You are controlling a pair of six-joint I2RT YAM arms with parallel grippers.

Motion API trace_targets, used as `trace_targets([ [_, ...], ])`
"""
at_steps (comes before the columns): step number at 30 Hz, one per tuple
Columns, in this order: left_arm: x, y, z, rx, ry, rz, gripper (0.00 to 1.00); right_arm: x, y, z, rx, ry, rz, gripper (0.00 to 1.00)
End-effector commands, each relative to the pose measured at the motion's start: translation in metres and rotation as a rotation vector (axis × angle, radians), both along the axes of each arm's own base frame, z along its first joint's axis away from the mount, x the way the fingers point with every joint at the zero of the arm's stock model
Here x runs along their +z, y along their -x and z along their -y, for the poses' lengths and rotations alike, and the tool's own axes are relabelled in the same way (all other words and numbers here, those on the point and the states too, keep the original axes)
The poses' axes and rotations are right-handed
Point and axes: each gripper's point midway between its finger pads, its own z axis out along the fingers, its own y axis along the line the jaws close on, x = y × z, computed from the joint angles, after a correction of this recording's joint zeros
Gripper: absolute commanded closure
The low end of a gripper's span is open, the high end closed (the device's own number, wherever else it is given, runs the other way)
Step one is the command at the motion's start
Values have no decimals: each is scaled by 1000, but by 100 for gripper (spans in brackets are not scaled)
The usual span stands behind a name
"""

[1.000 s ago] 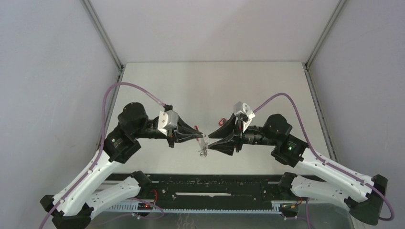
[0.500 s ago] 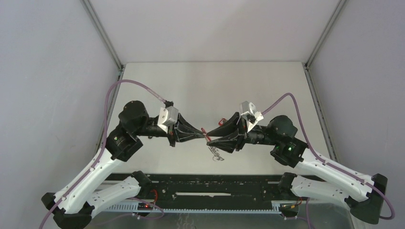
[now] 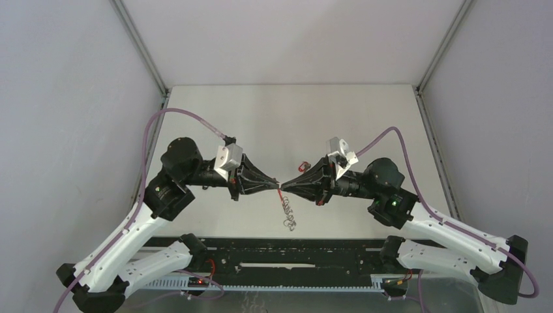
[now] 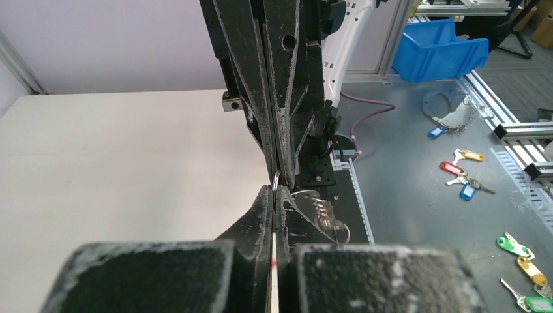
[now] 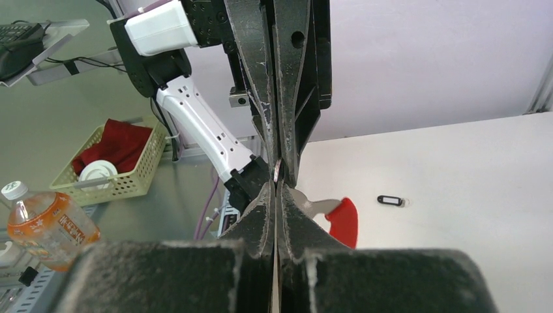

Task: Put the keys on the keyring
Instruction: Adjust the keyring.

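A pale worktop [image 3: 365, 117] inside grey walls [image 3: 65, 98]: two arms meet tip to tip above its middle. The left end effector [image 3: 274, 186] is clamped tight, a sliver of red showing between its fingers, and the thin keyring [image 4: 276, 179] stands just past its tips. The right end effector [image 3: 287, 188] has its fingers pressed together against that same spot. Whether it bites the ring or merely butts against it cannot be told. The red strap [image 5: 344, 220] juts out beside the right tips. A bunch of thin metal rings trails below both end effectors, toward the arms' bases.

The likely trouble is the pinch itself. Two hard tips on so slight a ring could twist it out of either grip, and any pull apart could drop the bunch or wrench the ring.

Room is generous beyond the end effectors and out to either side, with only a small tag [image 5: 391, 200] lying past the right tips. Behind the rings, the black rail [image 3: 293, 251] at the near edge is close, so a fallen bunch could land against it.
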Motion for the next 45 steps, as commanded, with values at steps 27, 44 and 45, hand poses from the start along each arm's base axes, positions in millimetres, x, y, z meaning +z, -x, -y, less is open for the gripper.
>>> trace_targets([
  [27, 2, 14, -17, -5, -46, 87, 61, 26, 28, 10, 164, -118, -86, 100],
  [44, 19, 36, -16, -124, -17, 22, 67, 19, 24, -3, 163, -113, -83, 100],
  [45, 18, 36, -16, -126, -18, 21, 67, 19, 24, -4, 165, -112, -84, 100],
])
